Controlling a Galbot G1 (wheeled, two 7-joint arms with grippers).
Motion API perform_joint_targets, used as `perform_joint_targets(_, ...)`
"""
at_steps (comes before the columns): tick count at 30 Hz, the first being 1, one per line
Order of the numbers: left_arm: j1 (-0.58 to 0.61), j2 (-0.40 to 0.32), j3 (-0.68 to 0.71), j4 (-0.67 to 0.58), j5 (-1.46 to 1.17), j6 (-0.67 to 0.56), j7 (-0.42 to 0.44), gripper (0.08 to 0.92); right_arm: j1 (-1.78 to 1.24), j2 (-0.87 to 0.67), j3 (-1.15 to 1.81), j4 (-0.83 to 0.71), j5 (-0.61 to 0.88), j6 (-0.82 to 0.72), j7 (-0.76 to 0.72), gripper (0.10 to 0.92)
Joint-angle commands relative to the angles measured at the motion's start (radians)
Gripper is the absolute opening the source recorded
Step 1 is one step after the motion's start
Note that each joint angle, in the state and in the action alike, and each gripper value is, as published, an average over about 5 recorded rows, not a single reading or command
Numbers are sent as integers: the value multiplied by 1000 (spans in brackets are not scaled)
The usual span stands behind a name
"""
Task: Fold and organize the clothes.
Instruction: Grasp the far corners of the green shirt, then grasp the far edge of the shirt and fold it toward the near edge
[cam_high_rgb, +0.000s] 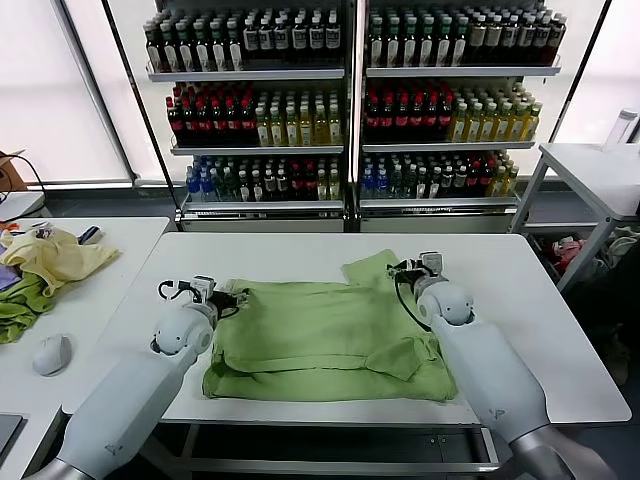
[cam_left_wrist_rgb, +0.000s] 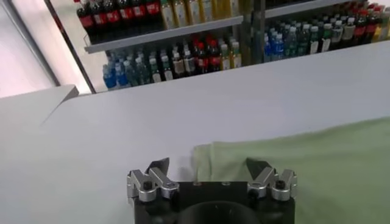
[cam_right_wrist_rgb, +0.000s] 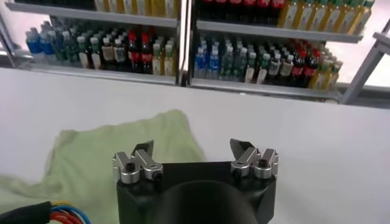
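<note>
The clothes, one light green shirt, lie spread on the white table with the lower part and one sleeve folded over. At the shirt's far left corner my left gripper hovers open, nothing between its fingers. In the left wrist view the left gripper stands over the shirt's edge. My right gripper is open and empty beside the sleeve at the far right. The right wrist view shows the right gripper above the rim of that sleeve.
Shelves of bottles stand behind the table. A side table at the left carries a pale yellow garment, a darker green cloth and a mouse. Another white table stands at the right.
</note>
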Motion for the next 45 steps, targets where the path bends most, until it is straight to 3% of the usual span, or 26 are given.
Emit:
perform_joint_targets(1, -23, -13, 30, 59, -9, 6, 11, 821, 44, 24, -24, -112, 7, -1, -9, 823)
perform_joint_targets(5, -10, -10, 26, 54, -24, 6, 26, 774, 31, 21, -32, -98, 10, -1, -18, 791)
perform_joint_targets(16, 25, -1, 15, 23, -47, 5, 88, 455, 6, 6, -42, -62, 11, 16, -43, 473)
perform_joint_targets(28, 51, 26, -18, -19, -86, -52, 99, 139, -24, -17, -19, 30, 33, 73, -72, 212)
perform_joint_targets(34, 98, 65, -62, -119, -116, -100, 92, 116, -72, -53, 17, 179, 73, 85, -65, 120)
perform_joint_targets(45, 227, 136, -148, -350, -195, -112, 73, 111, -236, -129, 119, 455, 106, 59, -38, 115)
